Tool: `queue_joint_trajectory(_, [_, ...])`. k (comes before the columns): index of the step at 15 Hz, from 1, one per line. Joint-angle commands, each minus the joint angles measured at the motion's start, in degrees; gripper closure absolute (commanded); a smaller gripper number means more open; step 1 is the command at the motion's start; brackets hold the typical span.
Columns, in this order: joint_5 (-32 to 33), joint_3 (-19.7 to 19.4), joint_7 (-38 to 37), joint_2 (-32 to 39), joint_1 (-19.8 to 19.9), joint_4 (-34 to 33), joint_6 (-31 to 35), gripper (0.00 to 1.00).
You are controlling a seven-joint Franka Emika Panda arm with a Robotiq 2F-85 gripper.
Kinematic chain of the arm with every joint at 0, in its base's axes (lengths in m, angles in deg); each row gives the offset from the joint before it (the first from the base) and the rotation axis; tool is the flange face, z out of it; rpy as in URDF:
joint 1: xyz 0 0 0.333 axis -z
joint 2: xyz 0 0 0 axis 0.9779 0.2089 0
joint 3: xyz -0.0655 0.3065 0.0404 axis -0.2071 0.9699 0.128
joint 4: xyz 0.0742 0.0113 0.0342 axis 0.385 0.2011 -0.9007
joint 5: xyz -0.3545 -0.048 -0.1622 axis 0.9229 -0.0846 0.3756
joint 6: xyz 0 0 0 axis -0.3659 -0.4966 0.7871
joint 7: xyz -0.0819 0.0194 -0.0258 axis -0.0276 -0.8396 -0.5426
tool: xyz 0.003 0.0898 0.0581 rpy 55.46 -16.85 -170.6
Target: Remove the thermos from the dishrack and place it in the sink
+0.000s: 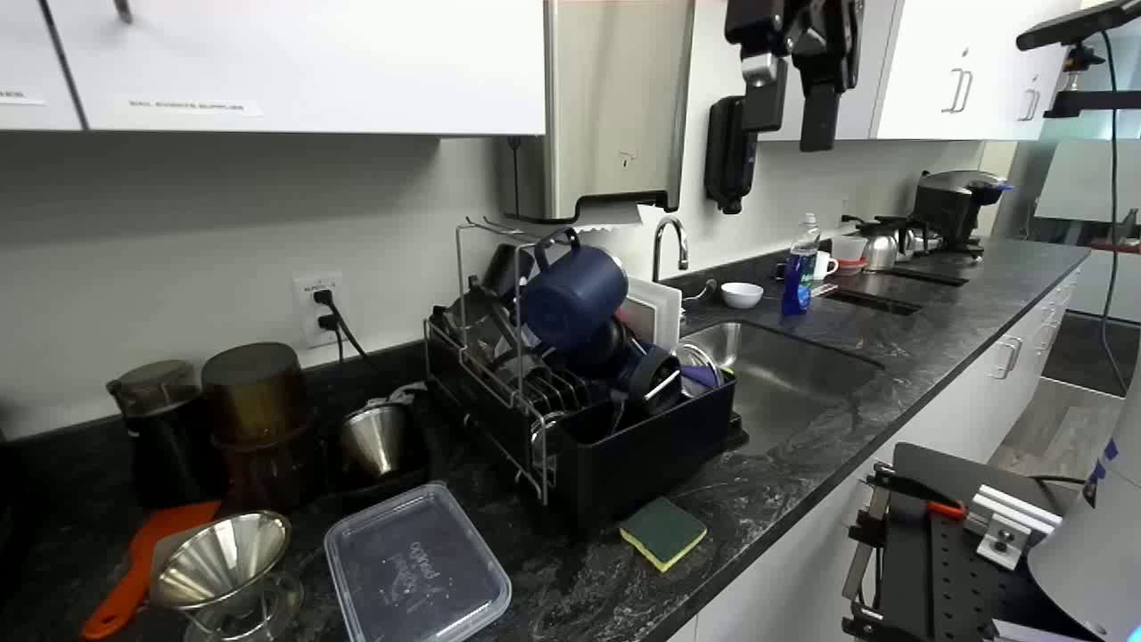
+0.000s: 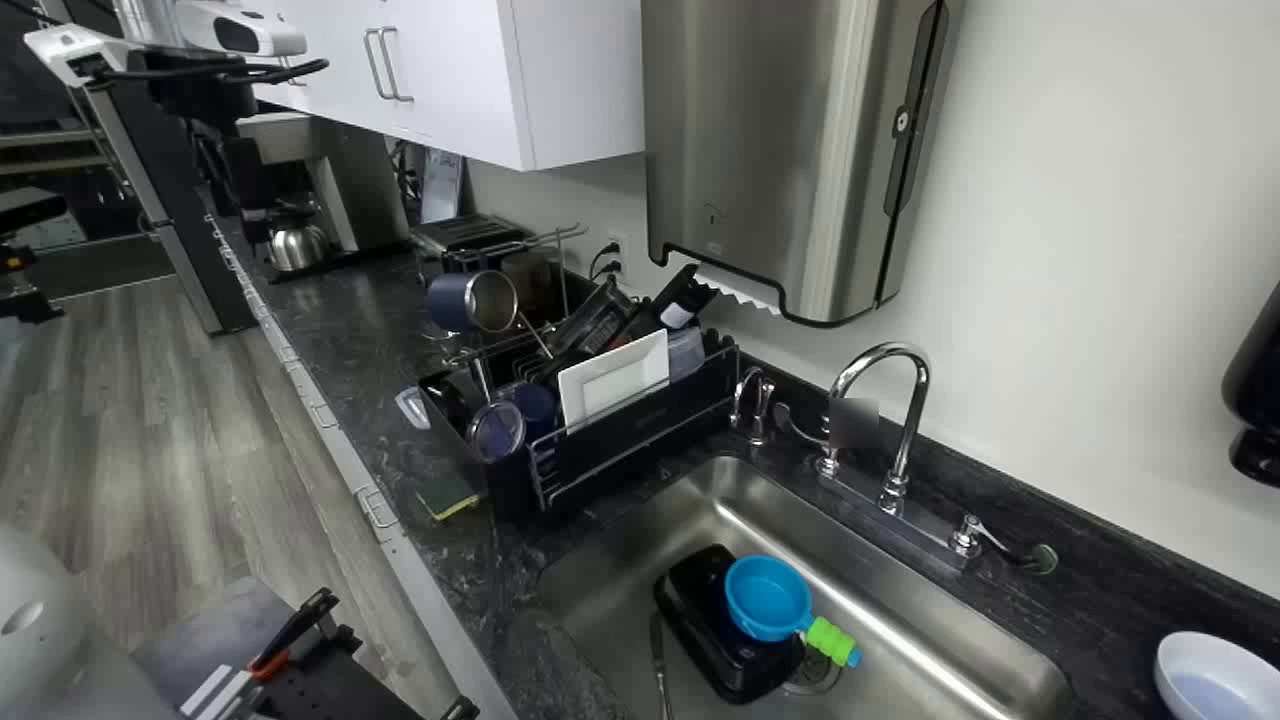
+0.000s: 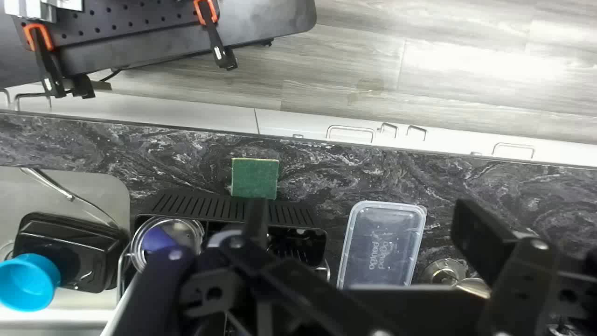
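The black dishrack [image 1: 642, 455] is full of dishes; it also shows in an exterior view [image 2: 640, 440] and the wrist view [image 3: 233, 207]. A navy mug-like vessel [image 1: 575, 294] with a handle lies tilted on top, its steel mouth facing an exterior view [image 2: 470, 302]. A dark cylinder [image 2: 685, 297] leans behind a white plate. I cannot tell which is the thermos. The steel sink [image 2: 900, 640] is beside the rack. My gripper [image 1: 790, 120] is open and empty, high above the counter, apart from the rack; it also shows in the wrist view [image 3: 361, 217].
The sink holds a black container [image 2: 705, 620] and a blue cup [image 2: 768, 598]. A faucet [image 2: 905, 400] rises behind it. A towel dispenser [image 1: 615, 107] hangs over the rack. A sponge [image 1: 664, 532], clear plastic box [image 1: 417, 566] and soap bottle [image 1: 801, 267] stand on the counter.
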Motion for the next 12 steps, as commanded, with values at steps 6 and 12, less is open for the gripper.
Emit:
queue_joint_trajectory(6, [-0.2,0.39,0.21,-0.01,0.57,-0.19,-0.25,0.0])
queue_joint_trajectory(12, [-0.8,-0.48,1.83,-0.1,0.48,0.46,1.19,0.0])
